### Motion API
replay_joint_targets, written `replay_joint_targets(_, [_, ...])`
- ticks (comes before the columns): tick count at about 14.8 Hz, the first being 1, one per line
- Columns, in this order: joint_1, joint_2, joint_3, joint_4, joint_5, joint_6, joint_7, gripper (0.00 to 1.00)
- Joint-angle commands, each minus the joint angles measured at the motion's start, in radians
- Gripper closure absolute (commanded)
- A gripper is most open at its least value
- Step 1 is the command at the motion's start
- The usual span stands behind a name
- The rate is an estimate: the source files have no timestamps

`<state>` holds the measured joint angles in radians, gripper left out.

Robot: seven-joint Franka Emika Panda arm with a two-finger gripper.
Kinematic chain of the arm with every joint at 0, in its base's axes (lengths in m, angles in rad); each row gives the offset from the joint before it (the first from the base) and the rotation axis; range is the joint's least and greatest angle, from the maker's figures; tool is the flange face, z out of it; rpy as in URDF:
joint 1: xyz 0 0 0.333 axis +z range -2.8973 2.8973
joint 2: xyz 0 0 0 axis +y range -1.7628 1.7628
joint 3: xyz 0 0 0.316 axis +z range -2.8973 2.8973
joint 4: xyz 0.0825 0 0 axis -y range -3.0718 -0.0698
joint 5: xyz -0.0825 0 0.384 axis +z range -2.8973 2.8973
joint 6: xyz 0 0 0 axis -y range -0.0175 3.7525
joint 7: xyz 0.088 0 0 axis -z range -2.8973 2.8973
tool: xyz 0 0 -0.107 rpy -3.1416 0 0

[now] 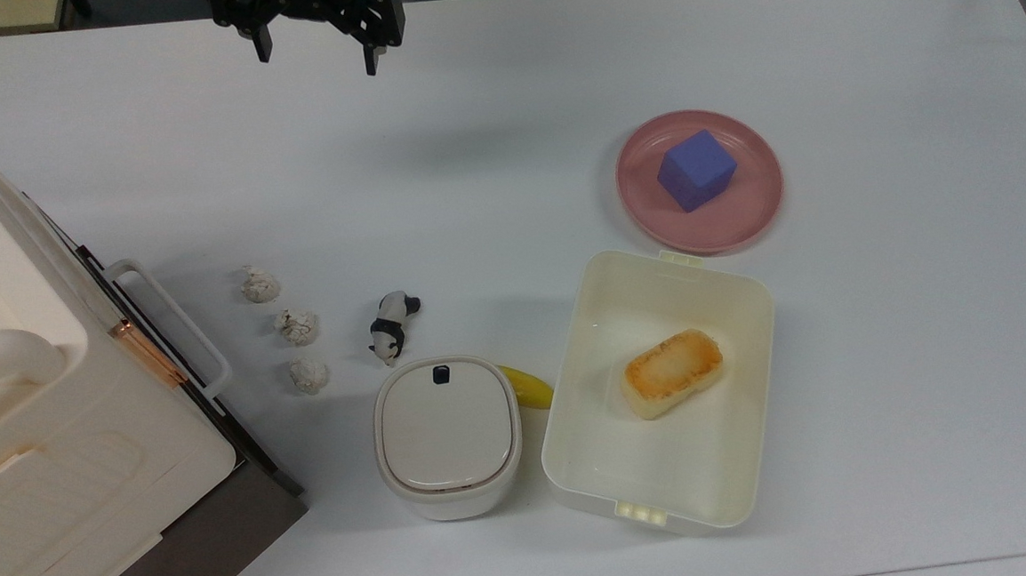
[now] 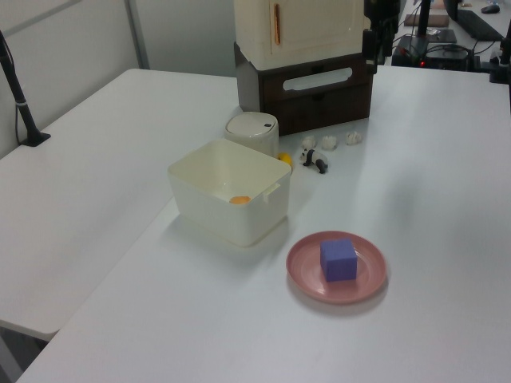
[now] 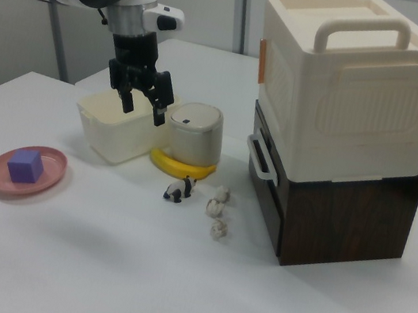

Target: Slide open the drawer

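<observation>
In the top view, the black two-finger end effector [image 1: 316, 55] hangs at the upper edge above the white counter [image 1: 500, 84], its fingers spread apart and holding nothing; the dark brown wooden drawer with a white loop bar handle [image 1: 179, 324] sits shut at the top view's left, under the cream cabinet body with a copper latch [image 1: 58, 423]. Near it lie three crumpled white lumps [image 1: 297, 326], a small panda figurine [image 1: 393, 326] and a lidded cream bin [image 1: 447, 434]. In the left view, the drawer [image 2: 319, 80] faces the camera at the far end. In the right view, the end effector [image 3: 142, 105] hovers open before the cream rectangular plastic tub [image 3: 117, 131], well apart from the drawer [image 3: 260, 161]. No writing is legible.
</observation>
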<state>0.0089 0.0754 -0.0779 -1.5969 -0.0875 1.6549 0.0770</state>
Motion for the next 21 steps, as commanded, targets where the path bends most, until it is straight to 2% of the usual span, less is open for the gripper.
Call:
replay_joint_targets(1, [0.013,-0.016,-0.008,-0.005,0.014,-0.023,-0.014,0.00])
replay_joint_targets(19, [0.017,0.003,-0.006,-0.009,0.017,0.037,-0.017,0.00])
replay_joint_targets(21, [0.016,0.004,-0.008,-0.012,0.012,0.060,-0.089,0.00])
